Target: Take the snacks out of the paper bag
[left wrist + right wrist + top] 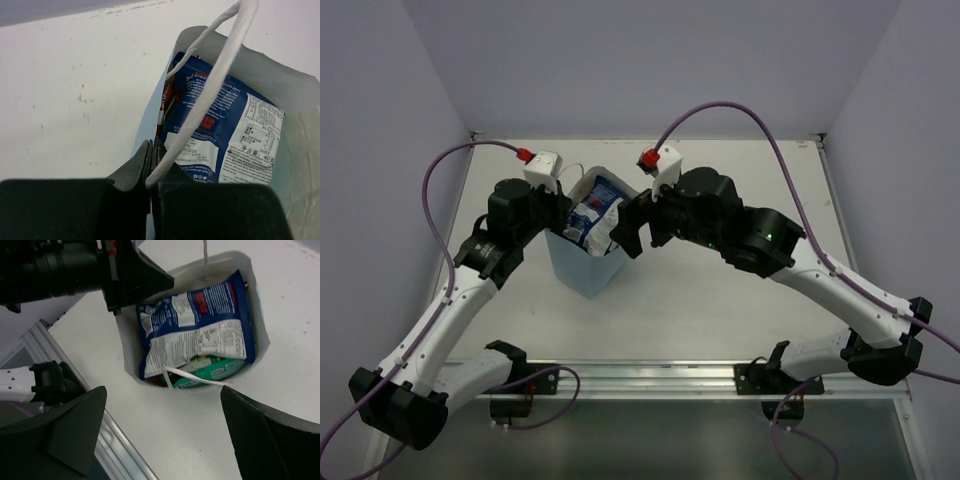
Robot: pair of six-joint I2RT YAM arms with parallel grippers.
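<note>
The light-blue paper bag point(582, 268) stands upright at mid-table with its mouth open. My left gripper point(563, 207) is shut on the bag's left rim, and the white loop handle point(210, 85) comes out from between its jaws point(152, 144). A blue-white snack packet point(225, 130) lies on top inside the bag point(195, 335). A red-white packet point(167, 100) shows beside it and a teal-green packet point(215, 371) under it. My right gripper point(638, 225) hangs open over the bag's right rim point(163, 395), holding nothing.
An aluminium rail point(650, 378) runs along the table's near edge point(125, 450). White walls close in the left, back and right sides. Purple cables arch over both arms. The left arm's black wrist point(75, 265) sits close to the bag's mouth.
</note>
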